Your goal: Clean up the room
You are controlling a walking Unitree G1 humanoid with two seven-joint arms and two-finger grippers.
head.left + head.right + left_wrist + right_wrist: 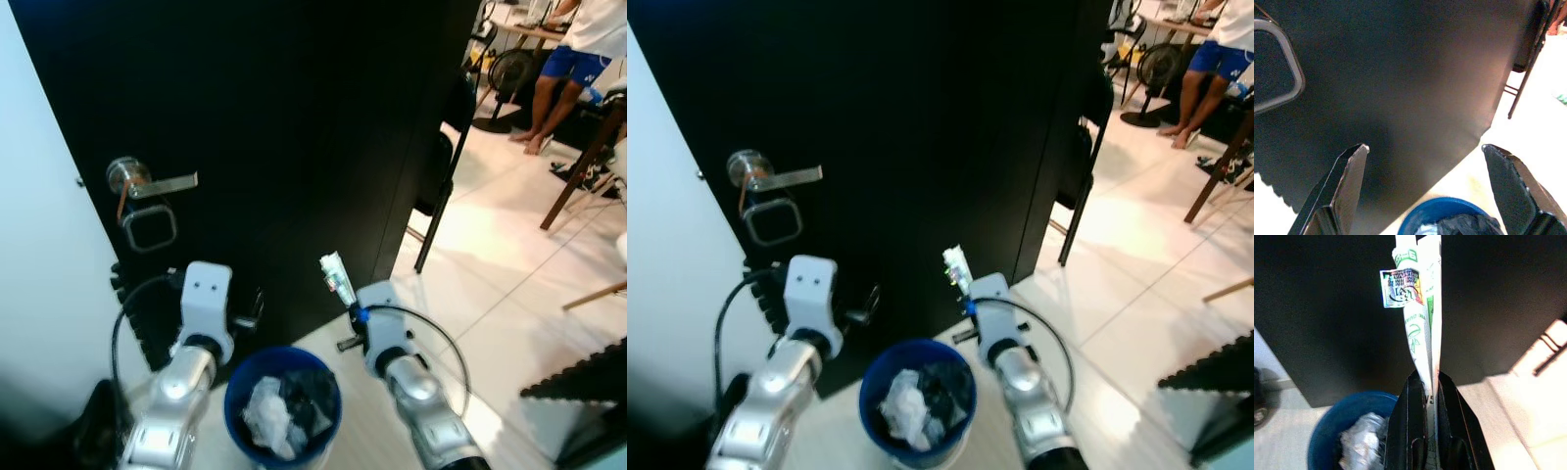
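Note:
A blue bin (pixel 282 403) with crumpled white and dark trash inside stands on the floor between my arms. My right gripper (pixel 350 300) is shut on a flattened white and green wrapper (pixel 338 278), which sticks up above the bin's right side; the wrapper (pixel 1420 308) stands pinched between the two fingers, with the bin (pixel 1347 426) below. My left gripper (pixel 1425 171) is open and holds nothing, hanging over the bin's left edge and pointing at the black door (pixel 1400 73).
A black door (pixel 274 147) with a silver lever handle (pixel 147 183) rises right behind the bin. A white wall (pixel 39 245) is at the left. Tiled floor opens to the right, with chair legs (pixel 436 211), a fan (pixel 509 73) and a seated person (pixel 573 59) far back.

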